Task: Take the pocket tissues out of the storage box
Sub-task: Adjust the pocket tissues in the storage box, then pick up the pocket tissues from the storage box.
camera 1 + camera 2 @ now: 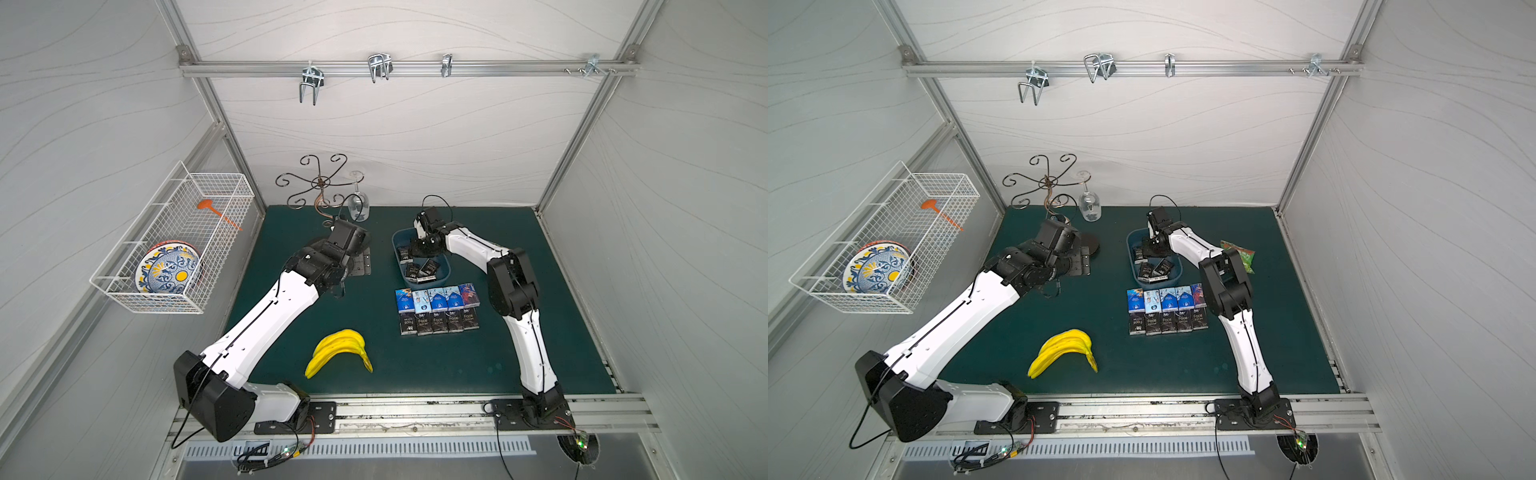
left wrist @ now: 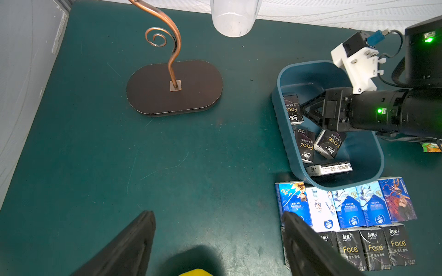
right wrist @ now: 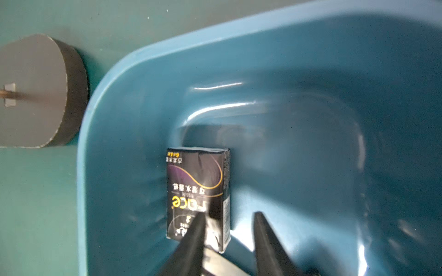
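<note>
four black face packets lie in the storage box; right gripper, jaws apart and empty, straddles one packet's edge: an off-centre pinch could slip.

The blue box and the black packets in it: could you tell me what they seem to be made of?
Blue box: likely moulded plastic, semi-glossy; bright streaks glint on its smooth rounded wall. Black packets: probably thin printed plastic film, slightly shiny; the wrap shows creases and soft corners.
</note>
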`<state>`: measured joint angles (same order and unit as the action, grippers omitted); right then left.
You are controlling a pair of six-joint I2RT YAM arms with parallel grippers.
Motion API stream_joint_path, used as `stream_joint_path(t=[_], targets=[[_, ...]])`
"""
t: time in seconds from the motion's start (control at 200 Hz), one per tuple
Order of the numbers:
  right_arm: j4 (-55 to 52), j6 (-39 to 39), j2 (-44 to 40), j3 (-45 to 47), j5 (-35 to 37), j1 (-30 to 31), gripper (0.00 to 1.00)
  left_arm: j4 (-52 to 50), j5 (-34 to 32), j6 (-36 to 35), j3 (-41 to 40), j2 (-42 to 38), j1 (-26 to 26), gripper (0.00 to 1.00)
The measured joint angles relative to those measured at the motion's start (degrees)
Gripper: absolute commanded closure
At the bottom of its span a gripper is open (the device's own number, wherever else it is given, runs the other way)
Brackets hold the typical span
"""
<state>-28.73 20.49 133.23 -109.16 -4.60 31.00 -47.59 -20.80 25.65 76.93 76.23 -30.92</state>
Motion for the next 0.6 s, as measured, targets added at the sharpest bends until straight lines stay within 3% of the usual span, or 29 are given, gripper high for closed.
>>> stream_joint_path(t=[0.285, 0.6], targets=[[0.55, 0.70, 0.00, 0.37, -2.14, 0.59, 0.51, 0.00, 0.02, 0.02, 0.00, 0.00, 0.00, 0.13], [0.17, 2.16, 1.97, -1.20, -1.99, 1.27, 0.83, 0.00, 0.00, -0.11, 0.00, 0.00, 0.00, 0.13]])
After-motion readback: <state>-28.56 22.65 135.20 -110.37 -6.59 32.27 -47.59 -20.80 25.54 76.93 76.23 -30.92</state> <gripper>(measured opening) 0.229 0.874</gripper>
